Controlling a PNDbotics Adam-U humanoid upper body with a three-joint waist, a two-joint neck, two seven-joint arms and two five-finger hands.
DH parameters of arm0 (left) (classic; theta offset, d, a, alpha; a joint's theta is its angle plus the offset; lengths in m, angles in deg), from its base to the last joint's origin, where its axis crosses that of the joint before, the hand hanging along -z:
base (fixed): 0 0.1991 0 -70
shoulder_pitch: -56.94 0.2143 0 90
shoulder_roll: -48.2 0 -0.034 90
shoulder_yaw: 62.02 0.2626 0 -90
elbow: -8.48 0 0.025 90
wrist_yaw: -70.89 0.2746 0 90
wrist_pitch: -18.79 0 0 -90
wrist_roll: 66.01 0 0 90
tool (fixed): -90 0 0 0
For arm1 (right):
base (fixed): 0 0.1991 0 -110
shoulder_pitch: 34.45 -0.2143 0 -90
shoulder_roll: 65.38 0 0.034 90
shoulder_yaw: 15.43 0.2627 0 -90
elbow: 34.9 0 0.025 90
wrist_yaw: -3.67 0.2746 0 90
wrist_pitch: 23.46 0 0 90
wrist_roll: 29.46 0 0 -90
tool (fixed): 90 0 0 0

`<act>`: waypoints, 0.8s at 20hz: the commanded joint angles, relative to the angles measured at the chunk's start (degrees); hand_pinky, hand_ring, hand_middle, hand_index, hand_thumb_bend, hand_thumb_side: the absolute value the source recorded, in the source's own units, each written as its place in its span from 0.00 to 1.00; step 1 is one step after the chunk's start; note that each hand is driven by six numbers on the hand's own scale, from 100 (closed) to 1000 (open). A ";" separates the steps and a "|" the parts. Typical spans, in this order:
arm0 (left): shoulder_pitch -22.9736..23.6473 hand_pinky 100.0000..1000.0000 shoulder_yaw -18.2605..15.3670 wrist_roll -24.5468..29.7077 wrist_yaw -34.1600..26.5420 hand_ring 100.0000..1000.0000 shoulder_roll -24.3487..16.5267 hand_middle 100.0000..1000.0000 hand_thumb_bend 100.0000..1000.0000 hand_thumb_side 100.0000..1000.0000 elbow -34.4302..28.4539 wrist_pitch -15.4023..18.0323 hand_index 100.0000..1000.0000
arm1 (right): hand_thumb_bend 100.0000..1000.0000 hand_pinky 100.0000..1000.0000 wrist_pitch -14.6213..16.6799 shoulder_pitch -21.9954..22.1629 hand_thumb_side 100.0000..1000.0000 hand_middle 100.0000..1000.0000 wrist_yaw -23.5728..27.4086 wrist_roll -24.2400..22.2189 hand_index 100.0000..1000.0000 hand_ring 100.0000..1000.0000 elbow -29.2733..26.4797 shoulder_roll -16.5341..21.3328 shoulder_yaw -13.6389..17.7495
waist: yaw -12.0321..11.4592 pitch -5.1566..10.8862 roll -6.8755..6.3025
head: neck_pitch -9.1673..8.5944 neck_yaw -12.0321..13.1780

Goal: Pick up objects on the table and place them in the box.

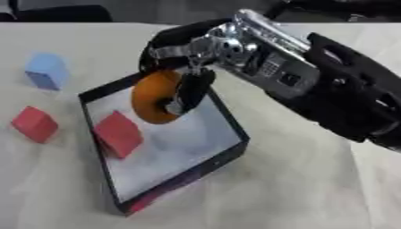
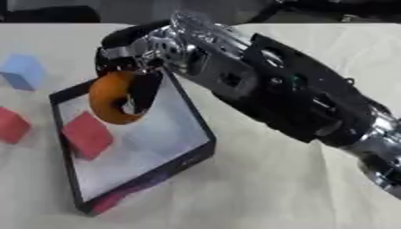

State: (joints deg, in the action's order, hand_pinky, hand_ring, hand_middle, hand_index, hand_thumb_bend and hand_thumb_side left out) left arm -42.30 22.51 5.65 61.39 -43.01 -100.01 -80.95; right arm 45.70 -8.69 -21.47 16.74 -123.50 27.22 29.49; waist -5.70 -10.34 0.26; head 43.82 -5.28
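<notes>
The right hand (image 1: 184,67) curls its fingers around an orange ball, above the black-walled shallow box (image 1: 227,114), near its far edge. A red block (image 1: 117,133) lies inside; another red block (image 1: 34,124) and a light blue cube (image 1: 45,70) sit outside, left.

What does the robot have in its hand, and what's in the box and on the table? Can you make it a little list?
holding: right hand curled round an orange ball, above the box
box: black-walled box with a pale floor
inside box: one red block
on table, left of box: a red block and a blue block
left hand: not in view
</notes>
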 commanded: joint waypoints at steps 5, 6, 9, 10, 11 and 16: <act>-0.88 0.90 -0.30 0.18 0.01 0.83 -1.06 0.83 0.48 0.75 -1.13 -0.04 0.88 | 0.09 0.78 3.70 2.70 0.00 0.53 -2.35 1.92 0.66 0.66 6.69 -2.64 0.21 | -0.49 0.20 -0.58 | 0.30 -0.12; -0.90 0.90 -0.28 0.21 0.01 0.83 -1.03 0.83 0.48 0.75 -1.13 -0.06 0.88 | 0.12 0.79 4.21 2.91 0.00 0.55 -2.64 2.07 0.68 0.68 7.25 -2.86 0.16 | -0.52 0.16 -0.57 | 0.30 -0.15; -0.88 0.90 -0.27 0.25 0.02 0.83 -0.99 0.84 0.47 0.75 -1.10 -0.09 0.88 | 0.26 0.81 5.85 3.12 0.02 0.64 -3.43 1.48 0.76 0.75 8.43 -3.14 -0.04 | -0.60 0.10 -0.48 | 0.30 -0.23; -0.86 0.90 -0.28 0.25 0.02 0.83 -0.98 0.84 0.48 0.75 -1.07 -0.10 0.88 | 0.33 0.82 6.39 3.12 0.11 0.69 -3.70 1.04 0.81 0.79 8.71 -3.13 -0.01 | -0.60 0.10 -0.46 | 0.30 -0.22; -0.82 0.90 -0.28 0.25 0.02 0.83 -0.97 0.84 0.48 0.75 -1.05 -0.11 0.88 | 0.34 0.83 6.91 3.06 0.13 0.69 -4.02 0.67 0.82 0.79 8.92 -3.10 0.10 | -0.59 0.10 -0.45 | 0.30 -0.18; -0.74 0.90 -0.29 0.27 0.01 0.83 -0.94 0.84 0.48 0.75 -0.98 -0.11 0.88 | 0.44 0.89 8.09 2.36 0.28 0.81 -6.11 0.39 0.90 0.89 9.18 -2.62 1.13 | -0.44 0.23 -0.44 | 0.30 -0.02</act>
State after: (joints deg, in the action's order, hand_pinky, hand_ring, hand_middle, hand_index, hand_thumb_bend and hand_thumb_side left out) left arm -42.58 22.52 5.88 61.38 -42.97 -100.06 -81.15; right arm 53.40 -4.99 -26.86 17.16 -114.21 23.85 29.58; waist -6.12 -10.38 0.26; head 43.82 -5.31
